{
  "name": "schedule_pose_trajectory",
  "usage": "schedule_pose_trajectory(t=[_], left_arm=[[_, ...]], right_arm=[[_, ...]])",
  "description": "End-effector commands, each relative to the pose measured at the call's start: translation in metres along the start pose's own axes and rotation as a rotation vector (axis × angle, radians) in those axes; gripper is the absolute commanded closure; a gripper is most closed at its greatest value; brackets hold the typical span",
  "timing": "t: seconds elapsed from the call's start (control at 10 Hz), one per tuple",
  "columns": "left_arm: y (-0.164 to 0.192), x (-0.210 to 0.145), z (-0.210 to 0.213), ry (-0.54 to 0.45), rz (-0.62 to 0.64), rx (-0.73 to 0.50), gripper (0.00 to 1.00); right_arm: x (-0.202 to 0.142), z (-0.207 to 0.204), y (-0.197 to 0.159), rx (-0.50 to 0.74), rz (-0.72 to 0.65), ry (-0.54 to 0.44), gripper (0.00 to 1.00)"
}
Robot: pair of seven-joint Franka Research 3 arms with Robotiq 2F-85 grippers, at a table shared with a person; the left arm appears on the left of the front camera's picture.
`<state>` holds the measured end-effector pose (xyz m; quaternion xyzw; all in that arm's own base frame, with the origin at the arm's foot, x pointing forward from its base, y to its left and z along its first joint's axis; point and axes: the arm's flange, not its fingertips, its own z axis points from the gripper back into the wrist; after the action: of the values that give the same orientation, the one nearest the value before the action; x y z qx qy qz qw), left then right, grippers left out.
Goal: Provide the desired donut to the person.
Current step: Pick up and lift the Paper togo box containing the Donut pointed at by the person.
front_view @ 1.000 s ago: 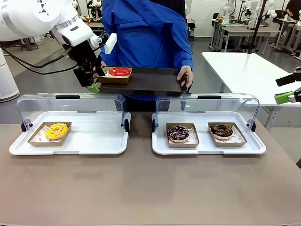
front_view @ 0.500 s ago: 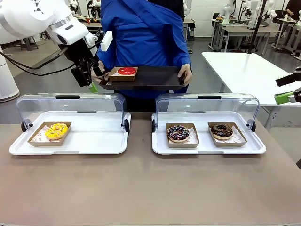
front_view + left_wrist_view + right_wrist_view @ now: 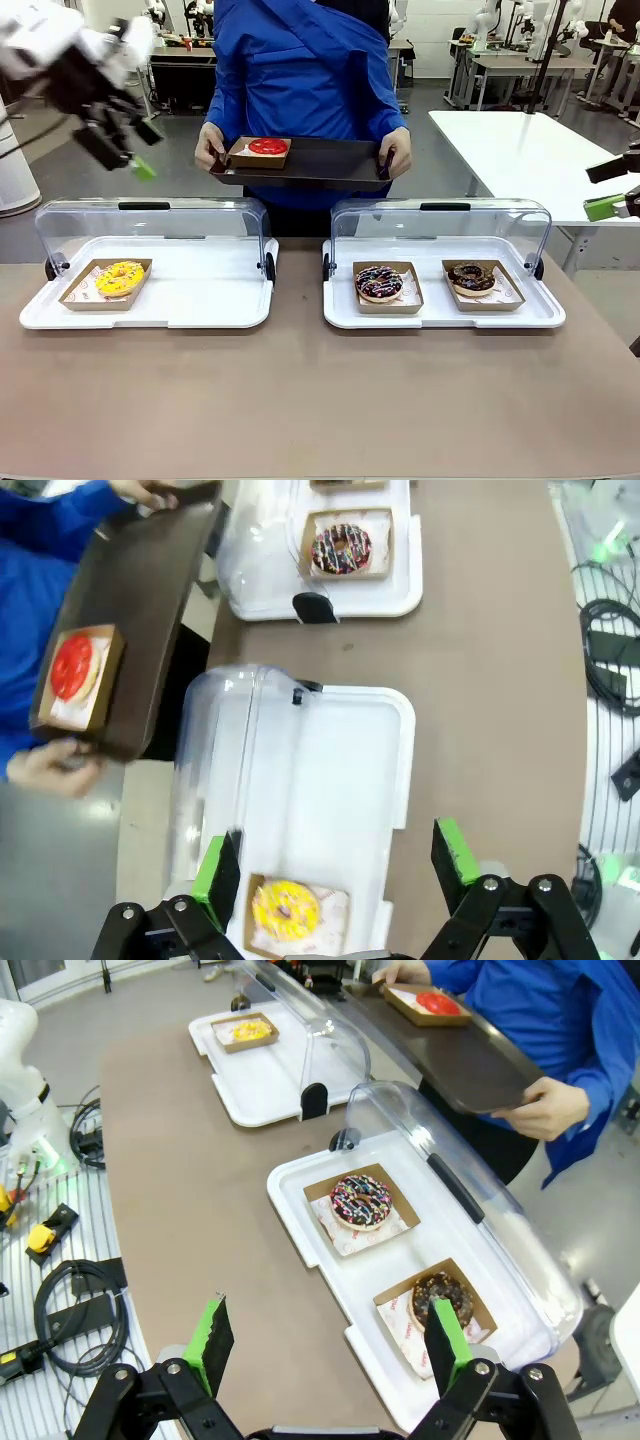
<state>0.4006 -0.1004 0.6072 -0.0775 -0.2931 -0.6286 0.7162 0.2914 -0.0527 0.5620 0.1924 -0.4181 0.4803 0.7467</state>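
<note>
While the person (image 3: 300, 70) in blue stands at the far side of the brown table (image 3: 300, 400), you've got two white display trays in between: the left tray (image 3: 150, 318) and the right tray (image 3: 440, 320). Each has a clear lid (image 3: 150, 225) raised along its far edge, a low wall in front of the person. They're holding a dark serving tray (image 3: 330, 160) by both ends above those lids. Your left gripper (image 3: 335, 855) hangs high at far left, blurred in the front view, fingers wide apart and empty. Your right gripper (image 3: 328, 1338) is off to the right, fingers spread too, holding nothing. The red donut (image 3: 268, 147) sits in its cardboard boat at the serving tray's left end. A yellow donut (image 3: 120, 277) lies on the left tray; a sprinkled donut (image 3: 379, 283) and a chocolate donut (image 3: 471, 277) sit side by side on the right.
</note>
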Motion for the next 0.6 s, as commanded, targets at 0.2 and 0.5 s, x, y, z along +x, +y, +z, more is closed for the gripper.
schedule_pose_trajectory(t=[0.2, 0.5], left_arm=[[-0.088, -0.1, 0.053, -0.126, 0.162, 0.237, 0.0], [-0.116, -0.168, 0.073, -0.217, 0.277, 0.303, 0.0]], right_arm=[[0.001, -0.002, -0.001, 0.013, -0.004, -0.028, 0.0], [0.001, -0.002, -0.001, 0.013, -0.004, -0.028, 0.0]])
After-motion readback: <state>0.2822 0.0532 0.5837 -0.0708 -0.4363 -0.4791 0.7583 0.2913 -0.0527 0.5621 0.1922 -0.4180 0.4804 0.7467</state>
